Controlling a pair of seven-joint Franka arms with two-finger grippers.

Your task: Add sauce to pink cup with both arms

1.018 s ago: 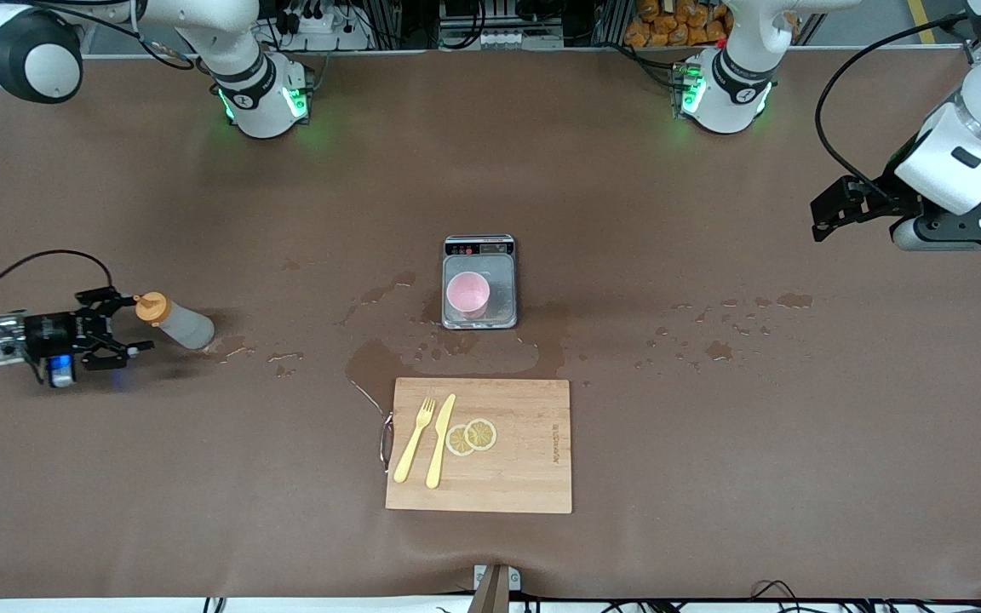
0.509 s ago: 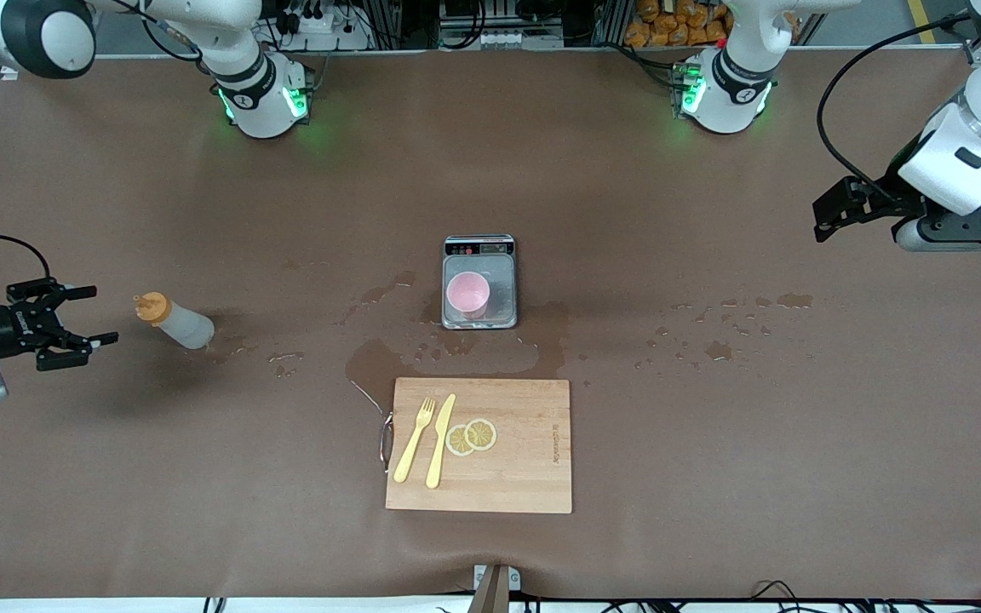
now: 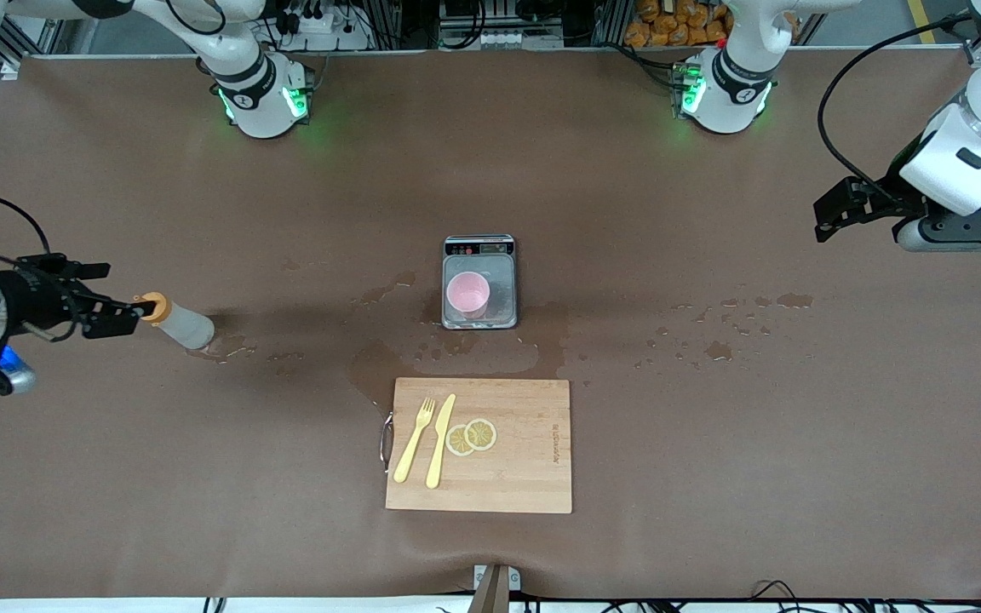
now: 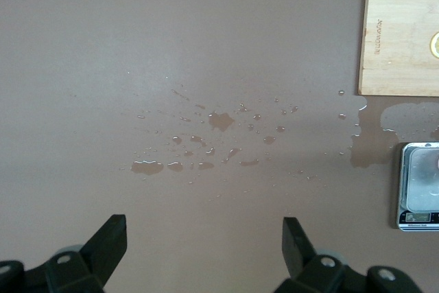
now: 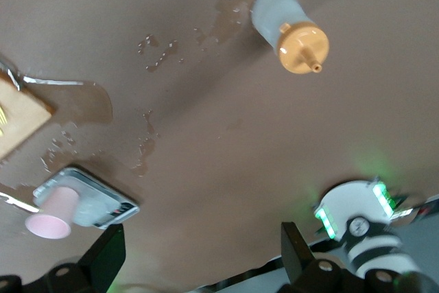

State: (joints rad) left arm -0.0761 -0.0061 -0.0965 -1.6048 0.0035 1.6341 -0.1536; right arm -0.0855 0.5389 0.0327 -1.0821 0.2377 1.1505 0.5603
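The sauce bottle (image 3: 177, 323), translucent grey with an orange cap, stands on the brown table toward the right arm's end. It also shows in the right wrist view (image 5: 288, 22). My right gripper (image 3: 120, 295) is open and empty in the air beside the bottle's cap, apart from it (image 5: 202, 238). The pink cup (image 3: 467, 294) stands on a small scale (image 3: 499, 294) at the table's middle, and shows in the right wrist view (image 5: 49, 216). My left gripper (image 3: 831, 217) waits open and empty above the left arm's end of the table (image 4: 202, 228).
A wooden cutting board (image 3: 524, 460) with a yellow fork (image 3: 414, 438), a yellow knife (image 3: 439, 441) and lemon slices (image 3: 472, 436) lies nearer the front camera than the scale. Wet patches (image 3: 371, 362) spread around the scale and toward both ends.
My right gripper drew back from the bottle toward the table's end, then came back beside its cap, higher up. The bottle stayed put. The left arm has not moved.
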